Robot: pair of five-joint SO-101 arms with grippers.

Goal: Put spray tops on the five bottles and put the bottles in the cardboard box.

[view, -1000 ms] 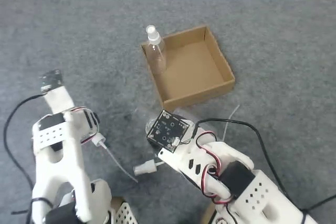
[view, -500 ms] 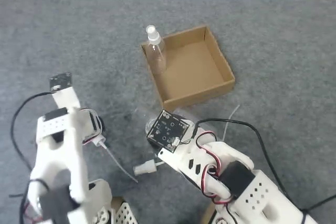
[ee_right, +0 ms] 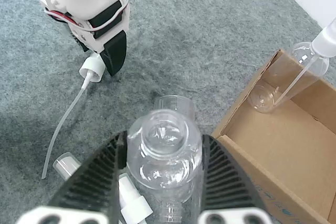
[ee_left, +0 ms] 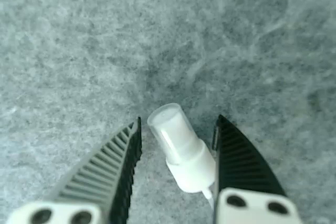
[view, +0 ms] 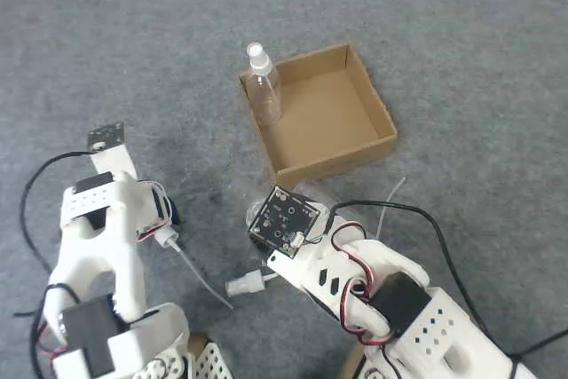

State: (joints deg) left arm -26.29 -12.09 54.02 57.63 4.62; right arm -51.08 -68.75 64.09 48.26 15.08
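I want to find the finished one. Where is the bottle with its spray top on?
In the high view, the capped bottle leans inside the cardboard box, at its far left corner.

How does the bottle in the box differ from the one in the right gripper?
The boxed bottle wears a white spray top; the held bottle has an open, bare neck. The boxed bottle leans in a corner of the box; the held bottle is clamped in the right gripper, outside the box. Both are clear and look empty.
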